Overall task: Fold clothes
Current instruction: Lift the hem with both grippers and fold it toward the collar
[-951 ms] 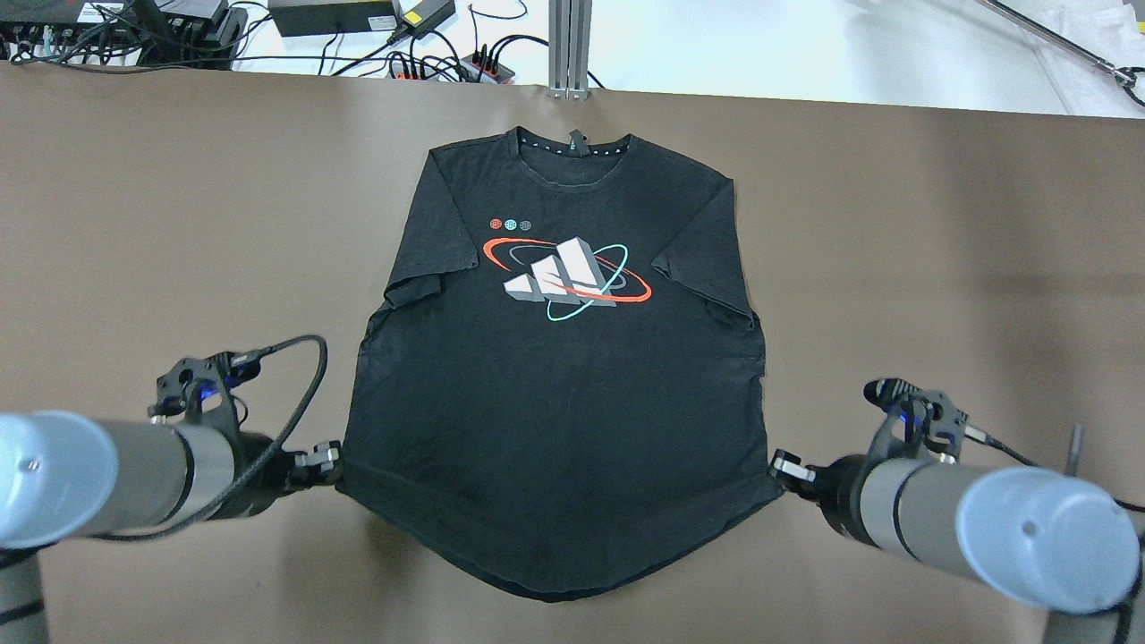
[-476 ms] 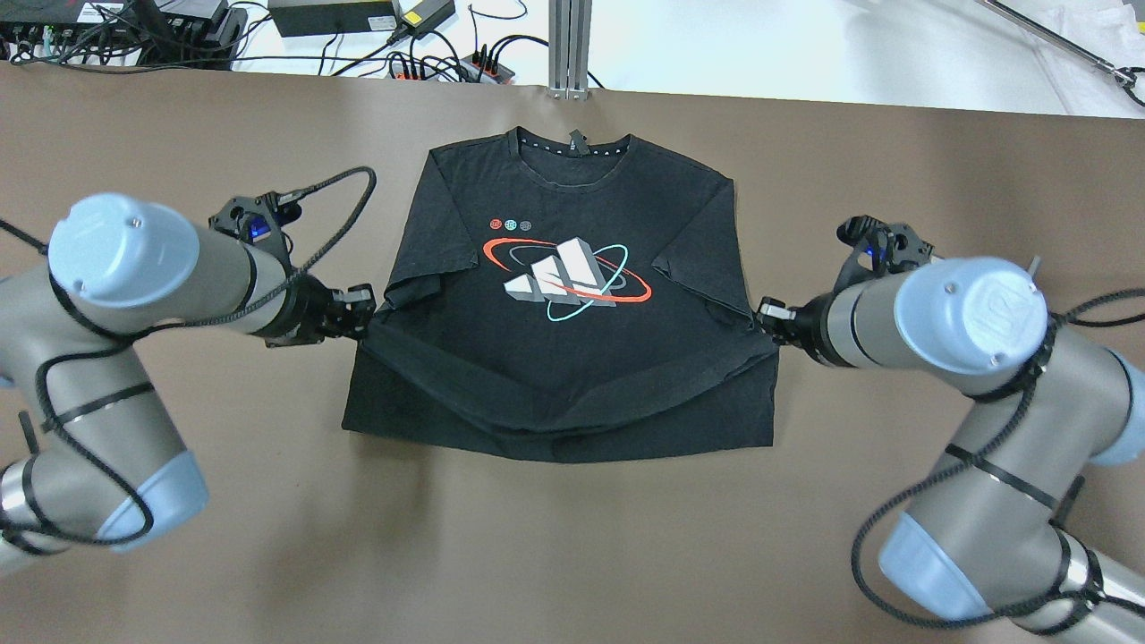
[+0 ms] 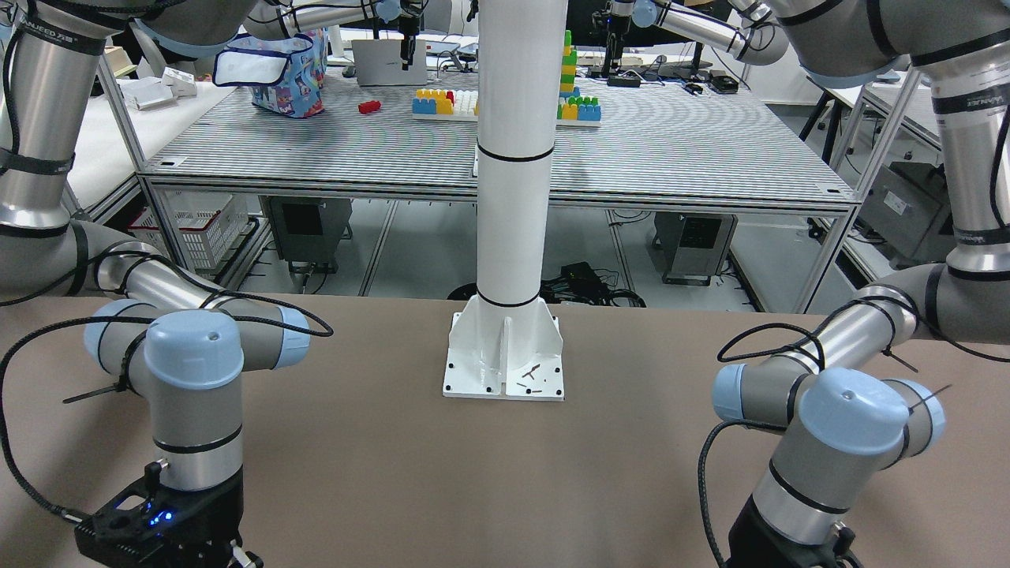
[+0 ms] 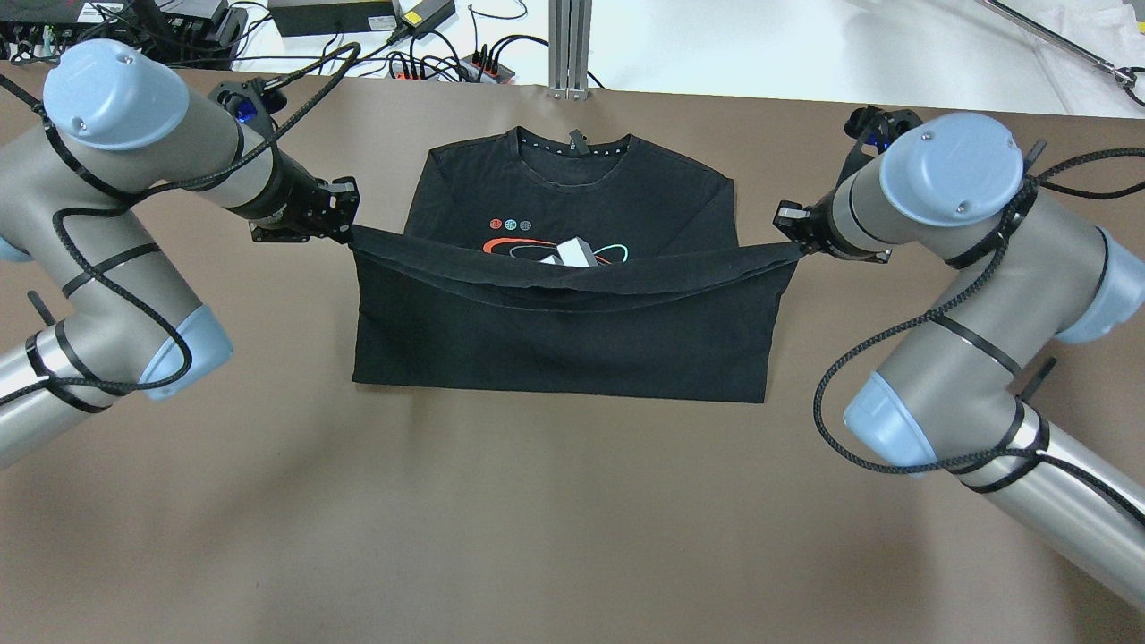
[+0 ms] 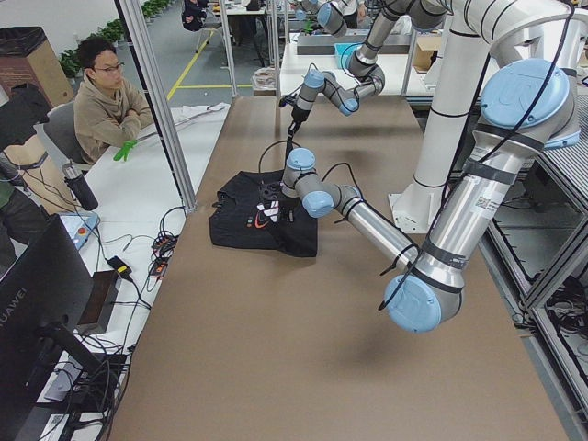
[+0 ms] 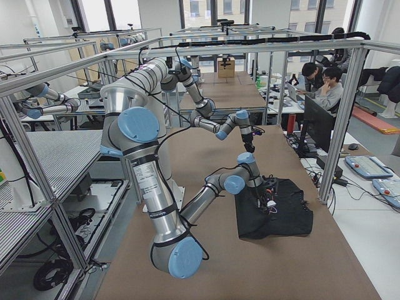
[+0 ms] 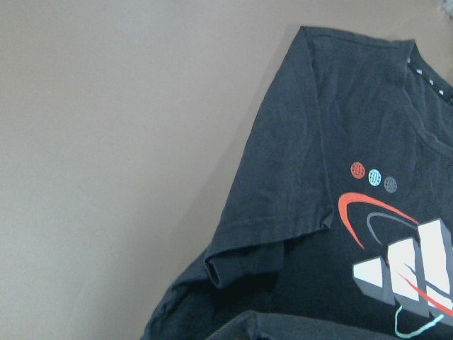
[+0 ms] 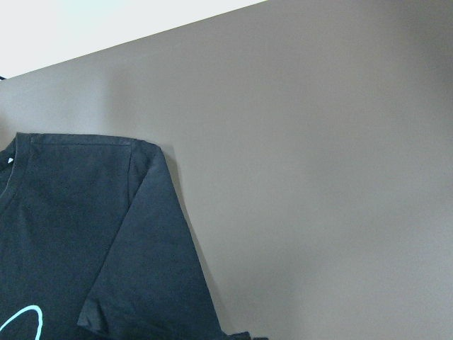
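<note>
The clothes are one black T-shirt (image 4: 555, 344) with a red, white and teal print (image 4: 572, 252), lying collar (image 4: 572, 148) away from me. Its lower half is folded up over the chest. My left gripper (image 4: 346, 228) is shut on the left hem corner. My right gripper (image 4: 789, 240) is shut on the right hem corner. The hem (image 4: 572, 279) hangs stretched between them, sagging over the print, well above the cloth. The left wrist view shows a sleeve (image 7: 262, 234) and the print; the right wrist view shows the other sleeve (image 8: 141, 269). Fingers are hidden in both wrist views.
The brown table (image 4: 572, 537) spreads wide around the shirt. An aluminium post (image 4: 569, 45) stands just past the collar, with cables and power boxes (image 4: 331, 18) at the far left. The white pillar base (image 3: 505, 355) stands behind me. An operator (image 5: 106, 101) sits at the side.
Both grippers have carried the hem corners away from me, from the table's near side up over the chest toward the collar. The fold line moved up and the print is now mostly covered.
</note>
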Controlling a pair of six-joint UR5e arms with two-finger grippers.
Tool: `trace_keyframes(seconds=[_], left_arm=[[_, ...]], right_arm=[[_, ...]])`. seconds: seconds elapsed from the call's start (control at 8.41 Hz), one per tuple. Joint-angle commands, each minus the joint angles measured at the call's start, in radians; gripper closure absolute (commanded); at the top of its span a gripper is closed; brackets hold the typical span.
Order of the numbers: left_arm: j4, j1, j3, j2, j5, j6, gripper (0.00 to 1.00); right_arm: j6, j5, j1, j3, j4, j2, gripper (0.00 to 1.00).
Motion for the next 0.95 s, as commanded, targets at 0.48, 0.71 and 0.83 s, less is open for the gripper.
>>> trace_keyframes(seconds=[0.48, 0.71, 0.83], left_arm=[[-0.096, -0.106, 0.534, -0.316, 0.001, 0.111, 1.0], [-0.235, -0.103, 0.715, -0.382, 0.005, 0.101, 1.0], [-0.242, -0.103, 0.736, -0.396, 0.033, 0.1, 1.0]], right_arm=[[-0.131, 0.003, 0.101, -0.562, 0.212, 0.265, 1.0], [-0.131, -0.006, 0.1, -0.655, 0.254, 0.307, 1.0], [-0.126, -0.008, 0.1, -0.661, 0.262, 0.307, 1.0]])
